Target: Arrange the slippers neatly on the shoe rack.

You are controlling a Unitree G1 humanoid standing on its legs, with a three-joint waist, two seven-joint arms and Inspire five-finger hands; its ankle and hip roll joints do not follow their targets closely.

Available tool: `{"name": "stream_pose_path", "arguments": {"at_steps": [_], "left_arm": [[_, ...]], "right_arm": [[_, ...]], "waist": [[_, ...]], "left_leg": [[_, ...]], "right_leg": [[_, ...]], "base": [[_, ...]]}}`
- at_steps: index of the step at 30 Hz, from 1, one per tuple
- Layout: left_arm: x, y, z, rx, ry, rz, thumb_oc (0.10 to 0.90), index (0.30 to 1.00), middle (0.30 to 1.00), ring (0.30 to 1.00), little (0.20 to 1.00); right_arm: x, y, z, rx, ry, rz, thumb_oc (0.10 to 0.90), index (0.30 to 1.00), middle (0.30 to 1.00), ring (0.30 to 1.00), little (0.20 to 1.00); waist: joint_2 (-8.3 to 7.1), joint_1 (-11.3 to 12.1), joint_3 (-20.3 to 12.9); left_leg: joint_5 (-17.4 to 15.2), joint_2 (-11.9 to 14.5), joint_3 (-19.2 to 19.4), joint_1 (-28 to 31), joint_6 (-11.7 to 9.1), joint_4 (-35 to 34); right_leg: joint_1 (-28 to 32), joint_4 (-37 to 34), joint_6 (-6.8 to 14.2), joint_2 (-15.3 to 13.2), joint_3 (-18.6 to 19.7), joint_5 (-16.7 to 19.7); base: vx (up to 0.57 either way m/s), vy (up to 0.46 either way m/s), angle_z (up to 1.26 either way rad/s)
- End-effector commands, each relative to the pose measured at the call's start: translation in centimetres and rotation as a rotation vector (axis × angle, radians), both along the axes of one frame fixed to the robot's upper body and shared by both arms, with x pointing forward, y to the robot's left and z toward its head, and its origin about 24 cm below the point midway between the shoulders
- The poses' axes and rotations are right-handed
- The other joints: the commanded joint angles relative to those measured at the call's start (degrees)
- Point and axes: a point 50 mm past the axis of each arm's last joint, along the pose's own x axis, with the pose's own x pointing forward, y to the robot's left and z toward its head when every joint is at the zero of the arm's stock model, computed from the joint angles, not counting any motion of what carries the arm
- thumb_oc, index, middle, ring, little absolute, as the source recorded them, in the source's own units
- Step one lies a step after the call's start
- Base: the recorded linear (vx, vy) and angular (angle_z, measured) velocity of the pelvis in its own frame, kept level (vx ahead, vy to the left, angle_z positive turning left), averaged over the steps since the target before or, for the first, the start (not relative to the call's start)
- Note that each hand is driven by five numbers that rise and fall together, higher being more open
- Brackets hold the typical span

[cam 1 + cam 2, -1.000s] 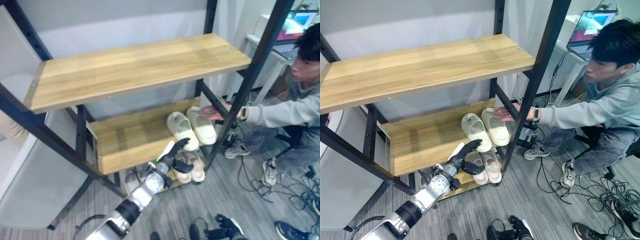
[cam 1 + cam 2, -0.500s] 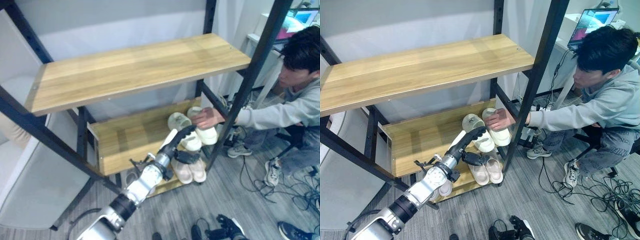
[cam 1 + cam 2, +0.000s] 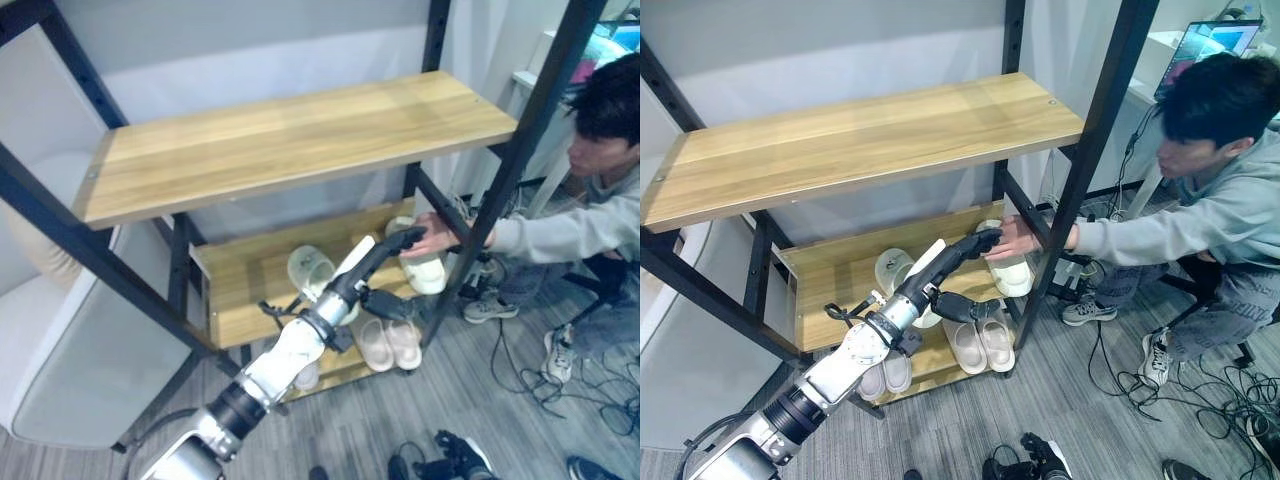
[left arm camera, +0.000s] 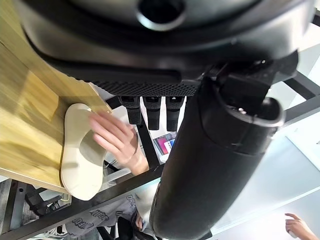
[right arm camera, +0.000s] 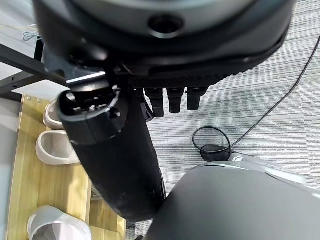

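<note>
Two cream slippers lie apart on the middle shelf (image 3: 245,285) of the shoe rack. One slipper (image 3: 310,270) sits near the shelf's centre. The other slipper (image 3: 422,270) is at the right end, under a person's hand (image 3: 432,235). My left hand (image 3: 385,247) is open and reaches over the shelf between them, its fingertips close to the person's hand. In the left wrist view the right slipper (image 4: 80,150) and the person's hand (image 4: 112,137) lie just past my fingers (image 4: 145,107). My right hand (image 5: 172,100) hangs open over the grey floor.
A pink pair (image 3: 390,342) and a grey-white pair (image 3: 885,372) stand on the bottom shelf. The top shelf (image 3: 300,135) is bare. Black uprights (image 3: 520,150) frame the rack. The person (image 3: 1220,190) crouches at the right beside floor cables (image 3: 590,385). A pale seat (image 3: 60,340) stands at the left.
My left hand has risen from the bottom shelf to the middle shelf and stretched right. One cream slipper has slid left, away from its mate. The person's hand stays on the right one.
</note>
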Motion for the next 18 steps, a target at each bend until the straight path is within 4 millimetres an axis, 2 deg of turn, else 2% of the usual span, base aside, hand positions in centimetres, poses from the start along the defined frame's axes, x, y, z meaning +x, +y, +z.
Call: {"name": "stream_pose_path", "arguments": {"at_steps": [1,6,11,12,16,18], "left_arm": [[0.1,-3.1,7.5,-0.158,-0.283,-0.138,0.8,0.9,0.9,0.9,0.9],[0.5,-2.7,8.3,-0.094,-0.371,-0.088,0.8,0.9,0.9,0.9,0.9],[1.6,-1.6,7.6,-0.025,-0.393,0.005,0.8,0.9,0.9,0.9,0.9],[2.3,-0.5,6.7,-0.037,-0.34,0.074,0.8,0.9,0.9,0.9,0.9],[3.3,0.2,6.6,0.0,-0.352,0.15,0.8,0.9,0.9,0.9,0.9],[4.5,0.4,8.0,0.071,-0.449,0.228,0.8,0.9,0.9,0.9,0.9]], "right_arm": [[0.1,1.6,-0.2,0.037,-0.006,0.075,0.8,0.9,0.9,0.9,0.9],[0.2,1.5,-0.1,0.035,-0.01,0.07,0.8,0.9,0.9,0.9,0.9],[0.1,1.6,-0.2,0.032,-0.01,0.06,0.8,0.9,0.9,0.9,0.9],[0.0,1.6,-0.2,0.029,-0.004,0.056,0.8,0.9,0.9,0.9,0.9],[0.1,1.5,-0.2,0.026,-0.001,0.059,0.8,0.9,0.9,0.9,0.9],[0.5,1.5,0.0,0.022,-0.014,0.076,0.8,0.9,0.9,0.9,0.9]], "waist": [[0.06,1.1,-1.5],[-0.43,1.4,-1.9],[-0.7,1.6,-1.8],[-0.83,1.9,-1.5],[-0.93,1.8,-0.8],[-0.79,1.5,0.4]], "left_leg": [[-4.9,-0.3,-4.3,0.7,-1.4,-0.3],[-5.0,-0.3,-4.6,1.0,-1.4,-0.3],[-4.9,-0.4,-4.8,1.0,-1.4,-0.3],[-4.7,-0.4,-4.9,0.8,-1.4,-0.3],[-4.5,-0.5,-5.0,0.1,-1.4,-0.3],[-4.0,-0.6,-4.9,-1.3,-1.4,-0.3]], "right_leg": [[0.8,2.9,3.2,-0.5,-4.9,-5.7],[1.2,3.0,3.1,-0.5,-5.3,-5.9],[1.3,2.9,3.0,-0.5,-5.6,-5.9],[1.1,2.7,3.0,-0.5,-5.7,-5.8],[0.5,2.8,3.2,-0.6,-5.7,-5.6],[-0.8,2.7,3.4,-0.8,-5.6,-5.1]], "base": [[-0.01,-0.007,0.06],[0.0,-0.003,0.02],[0.01,0.005,0.0],[0.03,0.022,0.01],[0.03,0.02,0.01],[0.01,0.042,0.01]]}}
